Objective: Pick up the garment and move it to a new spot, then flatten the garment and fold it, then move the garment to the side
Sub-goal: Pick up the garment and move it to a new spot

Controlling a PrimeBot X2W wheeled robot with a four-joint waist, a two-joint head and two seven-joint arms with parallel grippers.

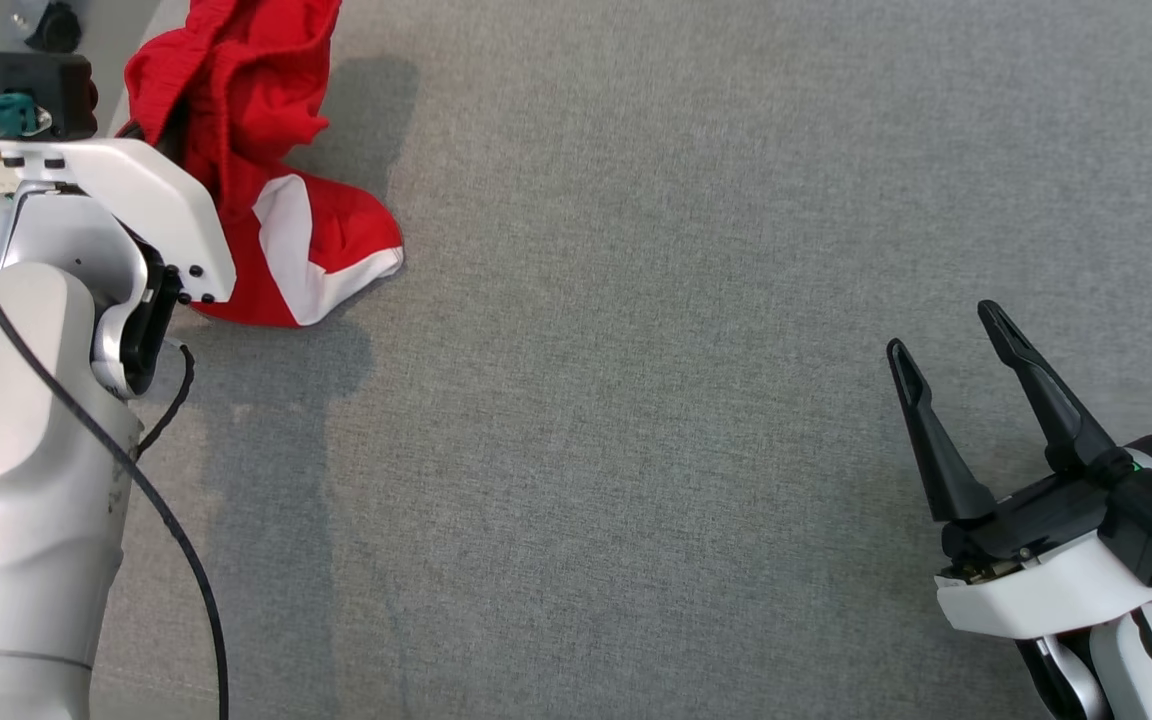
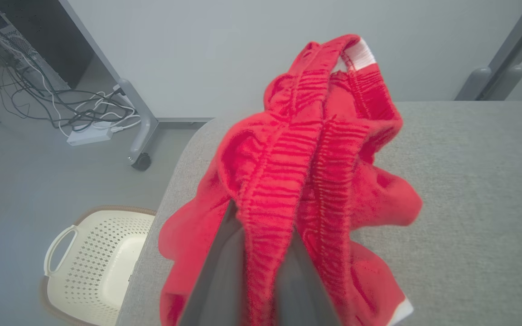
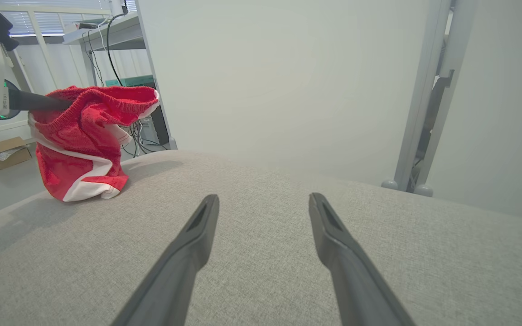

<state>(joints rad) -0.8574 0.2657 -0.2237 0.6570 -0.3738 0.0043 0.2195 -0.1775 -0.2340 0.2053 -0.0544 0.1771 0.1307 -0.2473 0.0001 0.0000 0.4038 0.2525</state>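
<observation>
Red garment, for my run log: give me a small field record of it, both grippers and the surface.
garment: red with white trim, bunched, hanging from its waistband, lower end on the surface
left gripper: shut on garment's waistband, raised
right gripper: open, empty, apart from garment
surface: grey fabric
basket: cream, perforated, on floor beside surface

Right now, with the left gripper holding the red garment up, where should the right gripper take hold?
Probably the free stretch of the elastic waistband, coming in level from the robot's right. It sticks out sideways, open and raised off the table, while the left gripper pinches its other side.
</observation>
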